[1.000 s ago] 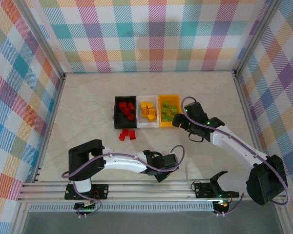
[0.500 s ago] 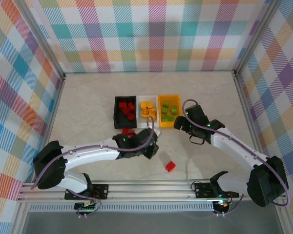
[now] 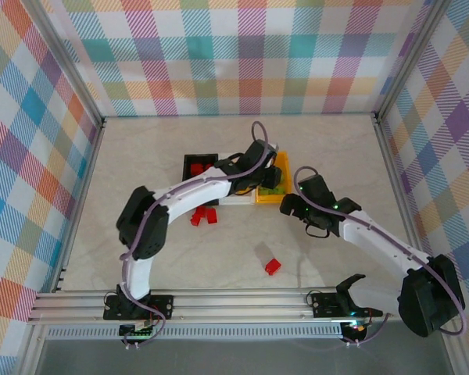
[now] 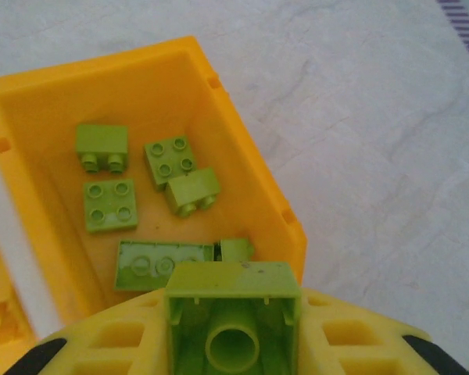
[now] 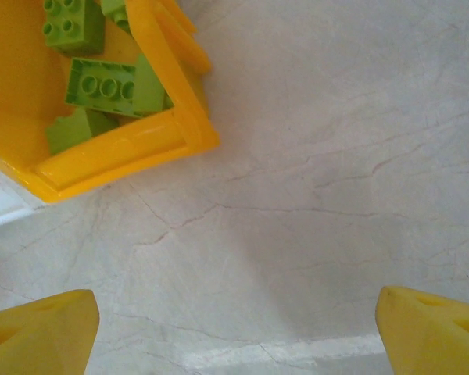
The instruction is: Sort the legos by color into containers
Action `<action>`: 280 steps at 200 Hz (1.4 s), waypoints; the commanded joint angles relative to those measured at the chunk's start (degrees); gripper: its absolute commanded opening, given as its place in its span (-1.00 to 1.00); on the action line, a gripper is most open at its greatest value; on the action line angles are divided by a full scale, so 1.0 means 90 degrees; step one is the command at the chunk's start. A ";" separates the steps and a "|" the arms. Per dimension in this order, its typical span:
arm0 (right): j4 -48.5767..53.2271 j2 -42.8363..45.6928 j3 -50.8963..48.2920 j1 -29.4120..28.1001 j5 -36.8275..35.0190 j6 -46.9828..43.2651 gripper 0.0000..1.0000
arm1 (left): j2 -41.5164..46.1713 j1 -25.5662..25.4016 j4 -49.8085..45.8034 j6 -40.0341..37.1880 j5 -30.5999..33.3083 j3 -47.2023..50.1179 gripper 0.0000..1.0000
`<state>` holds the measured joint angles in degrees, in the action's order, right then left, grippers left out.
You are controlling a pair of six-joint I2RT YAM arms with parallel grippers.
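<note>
My left gripper (image 3: 259, 173) hangs over the orange-yellow bin (image 3: 277, 186), shut on a lime green lego (image 4: 233, 312) whose hollow underside faces the camera. Below it, several green legos (image 4: 109, 205) lie inside that bin (image 4: 250, 164). The black bin (image 3: 189, 181) holds red legos (image 3: 197, 168). My left arm covers most of the white bin (image 3: 236, 201) between them. Two red legos (image 3: 195, 218) lie on the table just in front of the black bin, and another red lego (image 3: 273, 266) lies nearer the front. My right gripper (image 3: 293, 205) stands open over bare table (image 5: 234, 328), beside the orange-yellow bin's near corner (image 5: 133, 148).
The three bins stand in a row at the table's middle. Plaid walls close the back and both sides, with metal rails (image 3: 219, 301) along the front edge. Bare marble-patterned tabletop (image 3: 141, 172) lies left of the bins, behind them, and to the right.
My left arm has swung from the table's front up over the orange-yellow bin. A red lego that was hidden under it now shows near the front. The right gripper has barely shifted.
</note>
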<state>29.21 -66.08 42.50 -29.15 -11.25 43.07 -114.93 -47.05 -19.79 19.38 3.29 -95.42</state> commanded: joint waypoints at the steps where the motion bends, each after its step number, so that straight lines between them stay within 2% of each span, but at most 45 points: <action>1: 0.0184 0.0226 -0.0188 0.0045 0.0168 0.0088 0.83 | -0.0535 0.0147 -0.0650 0.0178 -0.0130 -0.0790 -0.25; 30: 0.0191 0.0272 -0.0354 0.0027 0.0487 0.0027 0.83 | -0.0890 0.0168 -0.0938 0.0287 -0.0099 -0.1498 0.25; 59: 0.0158 0.0311 -0.0509 -0.0186 0.0695 0.0034 0.83 | -0.0427 0.0176 -0.0811 0.0426 -0.0165 -0.1465 0.60; 77: 0.0177 0.0288 -0.0549 -0.0510 0.0811 -0.0011 0.83 | 0.0328 0.0169 -0.0417 0.0578 -0.0345 -0.0821 0.72; 110: 0.0272 0.0135 -0.0685 -0.1458 0.0819 0.0103 0.84 | 0.2199 0.0162 0.0346 0.0886 -0.0385 0.1294 0.99; 158: 0.0260 -0.0389 -0.0692 -0.2772 0.0788 0.0219 0.82 | 0.4868 0.0116 0.0153 0.1496 0.0314 0.4330 1.00; 187: 0.0306 -0.0776 -0.0502 -0.3222 0.0638 0.0200 0.78 | 0.6246 0.0114 -0.0372 0.1911 0.0803 0.5621 1.00; 236: 0.0716 -0.1497 -0.0173 -0.3742 0.0410 0.0244 0.59 | 0.7411 0.0114 -0.1378 0.2232 0.1418 0.6234 1.00; 257: 0.0698 -0.1692 -0.0123 -0.3911 0.0398 0.0309 0.40 | 0.7627 0.0120 -0.1517 0.2295 0.1576 0.6331 1.00; 280: 0.0579 -0.1677 -0.0058 -0.3987 0.0314 0.0313 0.08 | 0.7697 0.0121 -0.1657 0.2296 0.1709 0.6359 1.00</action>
<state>33.34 -81.21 40.25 -64.27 -6.94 45.23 -46.46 -45.98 -31.55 38.89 15.51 -39.16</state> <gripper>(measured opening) 0.611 0.997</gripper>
